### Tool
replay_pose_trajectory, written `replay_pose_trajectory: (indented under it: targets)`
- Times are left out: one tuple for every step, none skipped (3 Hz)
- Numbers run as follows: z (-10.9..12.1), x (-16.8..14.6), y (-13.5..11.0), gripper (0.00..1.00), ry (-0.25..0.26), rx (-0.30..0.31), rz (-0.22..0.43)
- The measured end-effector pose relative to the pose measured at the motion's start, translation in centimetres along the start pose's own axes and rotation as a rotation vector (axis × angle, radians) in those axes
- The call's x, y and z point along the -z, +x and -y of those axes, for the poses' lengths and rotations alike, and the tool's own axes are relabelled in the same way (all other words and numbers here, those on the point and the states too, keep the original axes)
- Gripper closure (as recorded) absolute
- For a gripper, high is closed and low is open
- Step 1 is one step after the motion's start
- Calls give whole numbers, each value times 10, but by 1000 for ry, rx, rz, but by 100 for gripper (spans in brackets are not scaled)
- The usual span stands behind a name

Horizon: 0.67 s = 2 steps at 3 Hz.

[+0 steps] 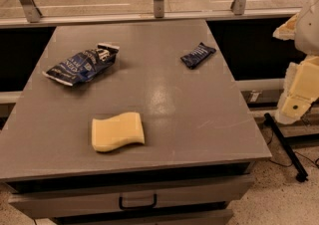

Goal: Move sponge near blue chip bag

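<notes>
1. Blue chip bag [82,64] lies back-left on the table [199,119]; that's my target landmark.
2. Sponge [117,131] sits flat near the front edge, well apart from the bag, not yet grasped.
3. Navy packet [198,55] back-right: a distractor.
4. Gripper [298,92] hangs off the table's right side; it's open and holding nothing.

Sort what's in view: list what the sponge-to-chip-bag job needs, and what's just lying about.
For the job:
- sponge, front left of the table
- blue chip bag, back left
- hand, off the table's right side, holding nothing

Lying about:
- dark navy packet, back right
</notes>
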State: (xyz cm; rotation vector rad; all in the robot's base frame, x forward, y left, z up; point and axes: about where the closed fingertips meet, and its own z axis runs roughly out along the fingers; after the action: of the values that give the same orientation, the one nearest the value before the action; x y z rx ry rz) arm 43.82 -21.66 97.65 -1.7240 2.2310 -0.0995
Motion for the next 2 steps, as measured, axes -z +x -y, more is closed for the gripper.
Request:
replay_pose_trajectory:
  targets:
    - [0,0,0,0,0,0,0]
    - [0,-1,-3,0,-2,15,0]
